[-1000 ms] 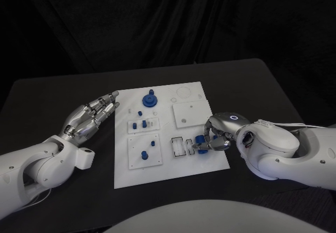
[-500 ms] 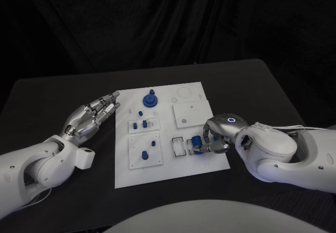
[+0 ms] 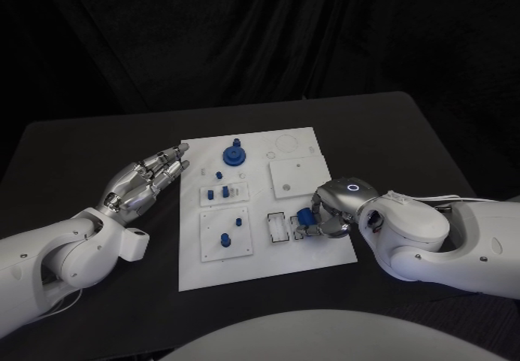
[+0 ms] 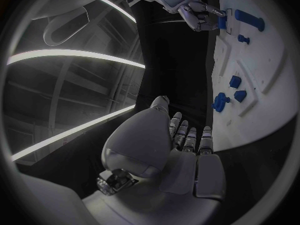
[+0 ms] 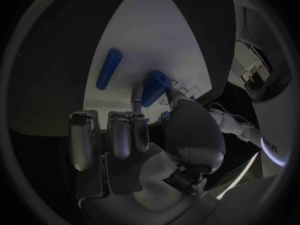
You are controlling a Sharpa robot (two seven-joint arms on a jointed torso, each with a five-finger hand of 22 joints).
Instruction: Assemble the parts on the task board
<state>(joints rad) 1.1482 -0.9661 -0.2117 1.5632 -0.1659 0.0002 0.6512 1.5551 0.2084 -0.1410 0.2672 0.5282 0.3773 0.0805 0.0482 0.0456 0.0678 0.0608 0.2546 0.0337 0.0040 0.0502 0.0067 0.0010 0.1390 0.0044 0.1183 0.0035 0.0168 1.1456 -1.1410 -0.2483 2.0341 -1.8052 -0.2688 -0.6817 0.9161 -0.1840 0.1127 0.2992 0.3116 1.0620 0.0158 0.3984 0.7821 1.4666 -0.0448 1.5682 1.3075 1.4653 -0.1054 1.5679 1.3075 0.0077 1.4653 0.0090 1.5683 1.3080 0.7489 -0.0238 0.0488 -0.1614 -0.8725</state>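
The white task board (image 3: 260, 263) lies mid-table. My right hand (image 3: 334, 207) reaches over its right side and pinches a short blue cylinder (image 3: 306, 218) between thumb and finger, just beside the black-framed slots (image 3: 279, 226). In the right wrist view the held cylinder (image 5: 153, 88) stands tilted against the board, and a second blue cylinder (image 5: 107, 69) lies flat beyond it. My left hand (image 3: 143, 183) hovers flat by the board's left edge, fingers apart, holding nothing. A round blue part (image 3: 232, 156) and small blue pegs (image 3: 225, 192) stand in the board's left half.
The left wrist view shows my left hand (image 4: 164, 147) beside the board (image 4: 250, 120), blue pegs (image 4: 220, 101) near it and my right hand (image 4: 186, 7) far across. Black table (image 3: 412, 128) surrounds the board, with its front edge close below the board.
My right hand has shifted a little to the left with the blue cylinder, closer to the black-framed slots. The left hand has barely moved.
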